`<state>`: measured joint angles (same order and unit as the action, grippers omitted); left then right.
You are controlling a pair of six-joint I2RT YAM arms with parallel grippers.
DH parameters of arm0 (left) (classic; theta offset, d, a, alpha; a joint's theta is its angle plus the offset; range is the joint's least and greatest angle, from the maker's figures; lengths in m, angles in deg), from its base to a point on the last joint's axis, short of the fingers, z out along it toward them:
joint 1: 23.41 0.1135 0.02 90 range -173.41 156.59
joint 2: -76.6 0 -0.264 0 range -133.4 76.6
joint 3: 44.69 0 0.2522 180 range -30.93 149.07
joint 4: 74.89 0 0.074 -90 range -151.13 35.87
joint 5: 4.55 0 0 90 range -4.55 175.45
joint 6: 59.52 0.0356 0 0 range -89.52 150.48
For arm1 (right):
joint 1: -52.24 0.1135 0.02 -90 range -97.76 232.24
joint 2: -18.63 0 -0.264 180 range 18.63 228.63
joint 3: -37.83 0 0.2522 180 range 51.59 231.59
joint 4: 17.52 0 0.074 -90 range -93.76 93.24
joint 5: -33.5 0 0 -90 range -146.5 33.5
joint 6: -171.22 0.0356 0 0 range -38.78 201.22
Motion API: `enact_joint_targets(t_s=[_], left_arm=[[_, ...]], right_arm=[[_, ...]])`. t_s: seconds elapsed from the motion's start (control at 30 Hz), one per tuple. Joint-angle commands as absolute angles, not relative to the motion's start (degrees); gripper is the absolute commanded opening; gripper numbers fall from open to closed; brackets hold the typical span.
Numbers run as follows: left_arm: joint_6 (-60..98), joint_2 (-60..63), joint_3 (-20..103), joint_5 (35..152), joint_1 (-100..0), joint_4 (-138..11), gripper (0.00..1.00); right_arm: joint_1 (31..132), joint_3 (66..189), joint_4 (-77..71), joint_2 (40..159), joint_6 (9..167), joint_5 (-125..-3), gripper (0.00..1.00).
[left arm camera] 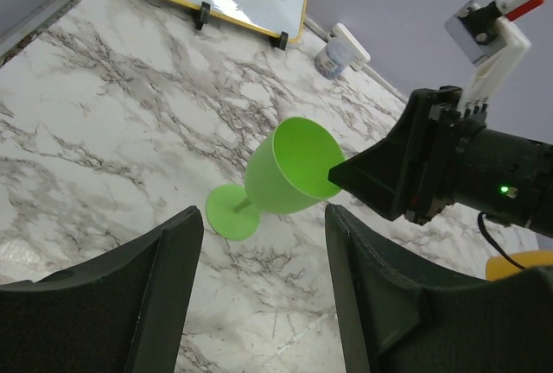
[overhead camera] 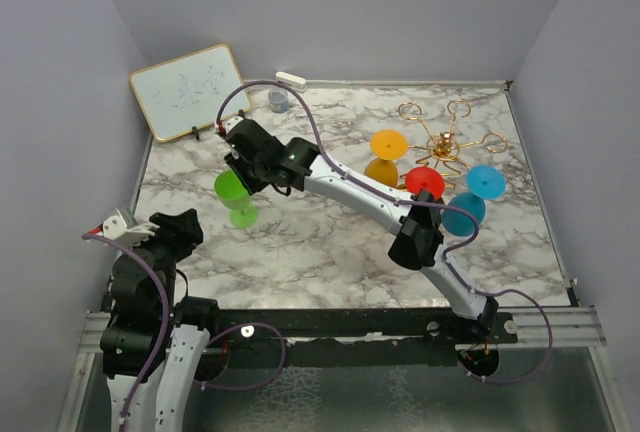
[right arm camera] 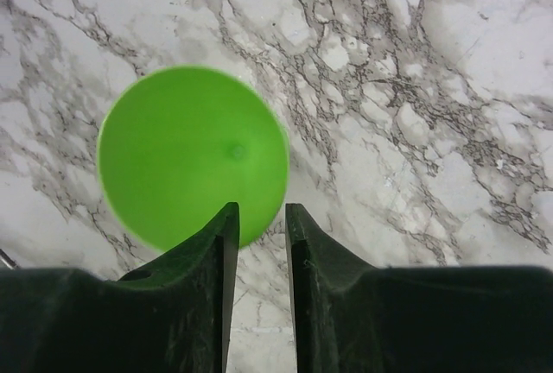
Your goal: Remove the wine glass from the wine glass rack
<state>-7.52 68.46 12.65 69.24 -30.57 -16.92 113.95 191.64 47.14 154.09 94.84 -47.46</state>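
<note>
Glass [left arm camera: 289, 170]: green, we see it on the desk [overhead camera: 330, 252].
Right claw [right arm camera: 259, 209]: slightly parted at its rim.
Left claw [left arm camera: 263, 216]: spread wide, empty.

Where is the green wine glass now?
In the top view, the green wine glass stands left on the table, near the whiteboard, at the right gripper.

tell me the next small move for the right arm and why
Probably widen the right gripper a little and lift it straight up: the green wine glass seems to stand on the marble table, and its rim sits in the narrow gap between the parted fingers.
</note>
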Motion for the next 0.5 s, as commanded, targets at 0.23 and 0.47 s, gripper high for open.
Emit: enact_joint_targets(t_s=[0.23, 0.47], left_arm=[[-6.96, 68.18, 13.00, 68.04, -30.70, -18.06, 0.61], [-6.96, 67.81, 13.00, 68.20, -30.70, -18.02, 0.61]], right_arm=[[114.11, 185.45, 43.74, 131.36, 94.48, -44.06, 0.40], [114.06, 169.06, 37.52, 109.49, 94.47, -37.72, 0.50]])
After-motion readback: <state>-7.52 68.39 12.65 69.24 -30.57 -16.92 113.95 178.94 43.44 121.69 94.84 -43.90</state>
